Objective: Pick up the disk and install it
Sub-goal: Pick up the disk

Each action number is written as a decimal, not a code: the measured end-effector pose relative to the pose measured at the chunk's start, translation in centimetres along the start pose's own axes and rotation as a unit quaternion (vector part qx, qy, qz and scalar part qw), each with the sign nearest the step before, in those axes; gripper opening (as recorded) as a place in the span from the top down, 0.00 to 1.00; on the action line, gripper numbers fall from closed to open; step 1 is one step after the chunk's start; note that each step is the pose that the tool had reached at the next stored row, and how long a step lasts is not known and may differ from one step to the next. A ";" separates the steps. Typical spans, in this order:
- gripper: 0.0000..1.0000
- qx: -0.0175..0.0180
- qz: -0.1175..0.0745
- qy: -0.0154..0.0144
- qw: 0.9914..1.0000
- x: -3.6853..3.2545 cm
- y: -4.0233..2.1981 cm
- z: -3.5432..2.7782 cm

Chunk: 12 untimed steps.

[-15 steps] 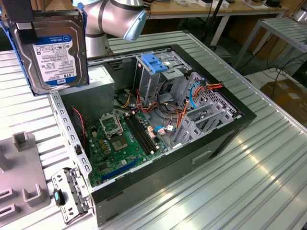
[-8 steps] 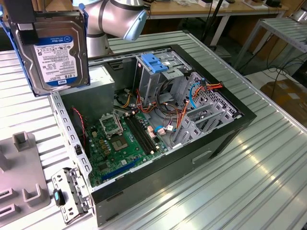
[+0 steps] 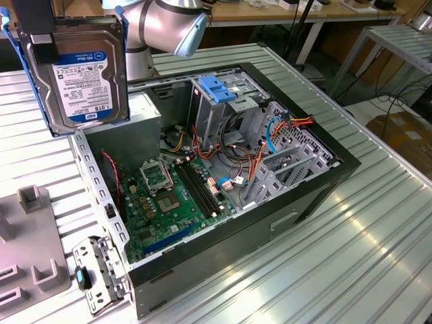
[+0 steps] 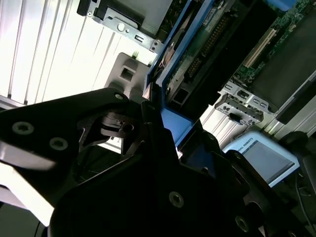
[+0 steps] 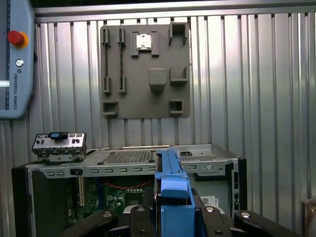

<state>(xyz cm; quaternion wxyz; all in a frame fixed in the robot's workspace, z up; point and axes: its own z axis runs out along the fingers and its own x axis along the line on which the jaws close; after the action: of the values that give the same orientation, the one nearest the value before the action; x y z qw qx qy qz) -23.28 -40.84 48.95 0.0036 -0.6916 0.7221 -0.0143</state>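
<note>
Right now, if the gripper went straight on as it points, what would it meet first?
Probably the open computer case, around its motherboard, with the held disk touching first; depth is unclear.

One disk point(image 3: 77, 74) with two blue rails point(image 3: 27, 75) sits at ten o'clock in the exterior view, clamped in one pincer point(image 5: 173, 219) on one robot arm point(image 3: 169, 23). One open computer case point(image 3: 324, 182) stands on one bench point(image 3: 351, 270), with one circuit board point(image 3: 165, 202) and one light-blue block point(image 3: 217, 90) inside. One metal bracket point(image 3: 101, 270) is at the case's seven o'clock and one grey holder plate point(image 3: 34, 236) at its eight o'clock. One control tablet point(image 5: 15, 84) carries one red button point(image 5: 15, 38).
</note>
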 end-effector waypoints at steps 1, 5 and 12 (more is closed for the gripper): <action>0.63 0.000 0.000 0.000 1.000 0.00 -0.16 0.01; 0.63 0.000 0.000 0.000 1.000 0.02 -1.23 0.05; 0.63 0.000 0.000 0.000 1.000 0.06 -2.97 0.11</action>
<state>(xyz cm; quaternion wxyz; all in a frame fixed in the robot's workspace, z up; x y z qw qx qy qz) -20.31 -41.02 48.92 0.0037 -0.6916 0.7221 -0.0143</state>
